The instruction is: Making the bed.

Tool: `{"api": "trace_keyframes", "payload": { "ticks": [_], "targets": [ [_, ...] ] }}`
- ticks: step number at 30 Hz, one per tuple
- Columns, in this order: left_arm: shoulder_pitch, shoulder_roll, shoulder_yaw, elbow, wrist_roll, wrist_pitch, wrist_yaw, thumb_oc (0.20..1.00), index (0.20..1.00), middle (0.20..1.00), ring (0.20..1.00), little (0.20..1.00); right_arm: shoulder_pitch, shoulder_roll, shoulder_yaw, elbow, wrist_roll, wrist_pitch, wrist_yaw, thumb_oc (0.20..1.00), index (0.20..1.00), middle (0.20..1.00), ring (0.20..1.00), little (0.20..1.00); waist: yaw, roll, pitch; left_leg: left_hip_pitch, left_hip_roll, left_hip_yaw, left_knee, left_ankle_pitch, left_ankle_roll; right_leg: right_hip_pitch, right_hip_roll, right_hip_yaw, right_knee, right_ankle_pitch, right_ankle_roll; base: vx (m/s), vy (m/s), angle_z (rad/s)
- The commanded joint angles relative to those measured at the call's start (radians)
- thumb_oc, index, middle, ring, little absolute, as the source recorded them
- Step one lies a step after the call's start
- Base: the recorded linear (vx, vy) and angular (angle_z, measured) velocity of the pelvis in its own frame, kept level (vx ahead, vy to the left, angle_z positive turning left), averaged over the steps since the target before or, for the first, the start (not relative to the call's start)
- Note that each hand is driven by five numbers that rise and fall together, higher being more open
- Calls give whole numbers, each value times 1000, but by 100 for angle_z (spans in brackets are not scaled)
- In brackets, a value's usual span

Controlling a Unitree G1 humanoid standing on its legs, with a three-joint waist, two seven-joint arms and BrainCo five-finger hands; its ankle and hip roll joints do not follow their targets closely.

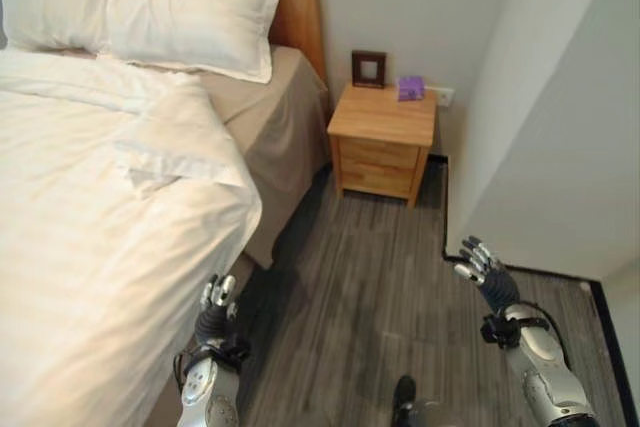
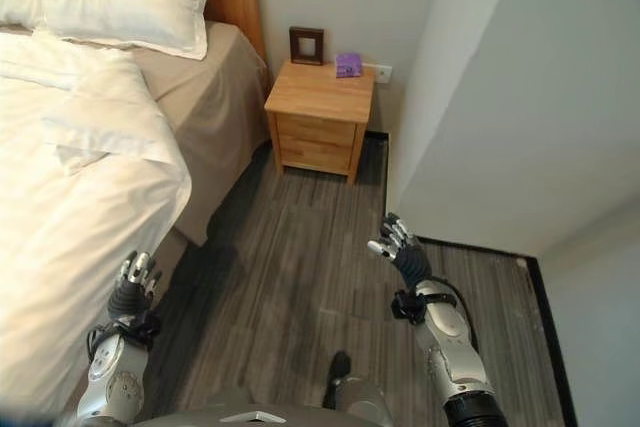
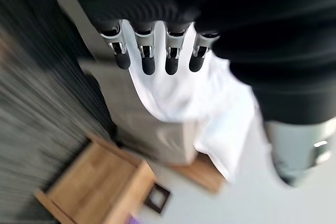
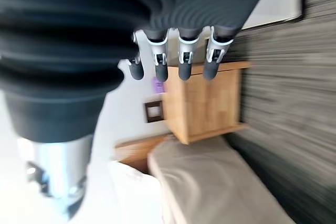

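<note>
So your duvet is bunched with a folded-back corner, leaving the tan sheet bare below the pillows, so it needs pulling up. Your left hand hangs by the bed edge, right hand over the floor, both relaxed and empty. Nightstand holds a frame.

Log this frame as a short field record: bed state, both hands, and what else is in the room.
bed: white duvet rumpled, corner folded back; tan sheet exposed near two white pillows
left hand: open, beside the bed edge, holding nothing
right hand: open, over the grey wood floor, empty
nightstand: wooden bedside cabinet carrying a dark picture frame and a small purple object
</note>
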Motion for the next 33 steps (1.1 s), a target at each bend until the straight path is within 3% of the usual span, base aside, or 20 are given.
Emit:
{"api": "trace_keyframes", "payload": {
  "ticks": [1,2,3,4,6,7,8,10,11,13,14,15,17,21,22,23,24,25,27,33],
  "targets": [
    [-13,42,-12,-27,-69,-17,-22,1000,1000,1000,1000,1000,-21,-47,-18,-86,24,-56,-15,1000,1000,1000,1000,1000,11,0,18,86,61,61,-393,16,-24,100,-48,-2,-110,56,141,343,-59,29],
    [-13,42,-13,-27,-70,-17,-23,1000,1000,1000,1000,1000,-19,-48,-19,-87,24,-56,-15,1000,1000,1000,1000,1000,13,-1,19,90,59,63,-396,16,-24,103,-49,-2,-112,55,141,555,-3,17],
    [-13,38,-25,-1,-64,-20,-29,1000,1000,1000,1000,1000,-24,-49,0,-103,10,-64,0,1000,1000,1000,1000,1000,26,26,-2,78,67,163,-656,29,-24,146,-34,-24,-125,19,156,765,81,-12],
    [-9,35,-33,0,-57,-27,-32,1000,1000,1000,1000,1000,-30,-47,48,-95,-28,-61,22,1000,1000,1000,1000,1000,39,44,-25,96,-2,205,-908,45,-10,184,-25,-30,-129,-6,179,763,84,-5],
    [-9,33,-38,4,-55,-26,-33,1000,1000,1000,1000,1000,-32,-42,65,-90,-37,-57,30,1000,1000,1000,1000,1000,38,44,-36,109,-11,239,-969,52,-22,213,-20,-34,-130,-23,186,455,26,35],
    [-13,33,-39,9,-48,-25,-32,1000,1000,1000,1000,1000,-34,-38,81,-89,-43,-53,41,1000,1000,1000,1000,1000,28,49,-49,115,2,330,-1003,74,-27,233,-10,-54,-125,-35,188,684,18,51],
    [-21,36,-40,3,-45,-26,-38,1000,1000,1000,1000,1000,-50,-25,133,-98,-48,-41,74,1000,1000,1000,1000,1000,34,44,-74,168,-11,409,-1028,68,-2,250,-24,-69,-82,-38,201,503,34,50],
    [-16,40,-33,-2,-40,-30,-40,1000,1000,1000,1000,1000,-61,-15,167,-93,-55,-34,93,1000,1000,1000,1000,1000,45,37,-88,195,-45,389,-1048,27,39,244,-54,-82,-22,-36,219,425,139,54],
    [-13,40,-35,3,-28,-32,-39,1000,1000,1000,1000,1000,-63,-5,191,-77,-73,-34,107,1000,1000,1000,1000,1000,54,19,-102,218,-83,376,-1042,-13,72,231,-102,-91,83,15,248,457,277,55],
    [-27,43,-32,-9,-13,-37,-8,1000,1000,1000,1000,1000,-69,-5,216,-86,-113,-33,101,1000,1000,1000,1000,1000,48,5,-88,278,-139,371,-1046,-80,138,141,-210,-52,410,246,318,397,318,64],
    [-41,46,-33,-18,-24,-44,-8,1000,1000,1000,1000,1000,-74,12,220,-87,-87,-30,103,1000,1000,1000,1000,1000,34,14,-69,316,-142,349,-1049,-99,157,75,-240,-35,539,278,326,356,158,81],
    [-63,57,-47,-23,-19,-53,-6,1000,1000,1000,1000,1000,-65,14,218,-79,-85,-32,119,1000,1000,1000,1000,1000,-5,47,-36,377,-119,290,-1063,-108,177,-57,-198,13,669,240,273,215,33,105],
    [-71,61,-49,-26,-17,-56,-5,1000,1000,1000,1000,1000,-56,4,209,-82,-104,-29,122,1000,1000,1000,1000,1000,-22,50,-29,405,-118,232,-1074,-111,175,-101,-178,43,677,198,258,217,-95,146],
    [-100,64,-74,-37,-42,-65,-28,1000,1000,1000,1000,1000,13,-26,139,-97,-92,-27,121,1000,1000,1000,1000,1000,-79,25,-23,452,-129,44,-1080,-126,137,-149,-130,160,360,151,227,321,-240,194],
    [-107,65,-88,-30,-43,-64,-35,1000,1000,1000,1000,1000,25,-32,124,-95,-93,-31,118,1000,1000,1000,1000,1000,-94,11,-23,461,-138,1,-1081,-142,130,-141,-105,233,259,144,233,470,-318,149],
    [-112,66,-112,-28,-39,-65,-48,1000,1000,1000,1000,1000,62,-42,95,-98,-105,-36,114,1000,1000,1000,1000,1000,-118,-10,-27,475,-155,-96,-1101,-154,118,-148,-41,409,121,139,261,349,-227,101],
    [-111,65,-113,-28,-39,-65,-48,1000,1000,1000,1000,1000,65,-42,95,-99,-105,-36,114,1000,1000,1000,1000,1000,-120,-8,-26,481,-154,-99,-1103,-155,119,-143,-41,406,120,136,261,338,-204,111],
    [-120,69,-131,-27,-33,-64,-55,1000,1000,1000,1000,1000,79,-47,82,-97,-103,-37,113,1000,1000,1000,1000,1000,-131,-18,-29,481,-157,-149,-1108,-156,117,-152,-14,490,84,137,270,250,-200,189],
    [-126,72,-161,-36,-4,-60,-69,1000,1000,1000,1000,1000,82,-48,66,-92,-89,-40,116,1000,1000,1000,1000,1000,-132,-41,-26,475,-169,-257,-1091,-166,103,-114,-16,470,27,146,270,260,-278,267],
    [-61,60,-121,-65,-56,-50,-81,1000,1000,1000,1000,1000,19,-73,90,-86,-76,-46,132,1000,1000,1000,1000,1000,-82,-36,-47,438,-132,-336,-1092,-132,54,-48,7,380,-48,119,225,89,-221,84]
  ]
}}
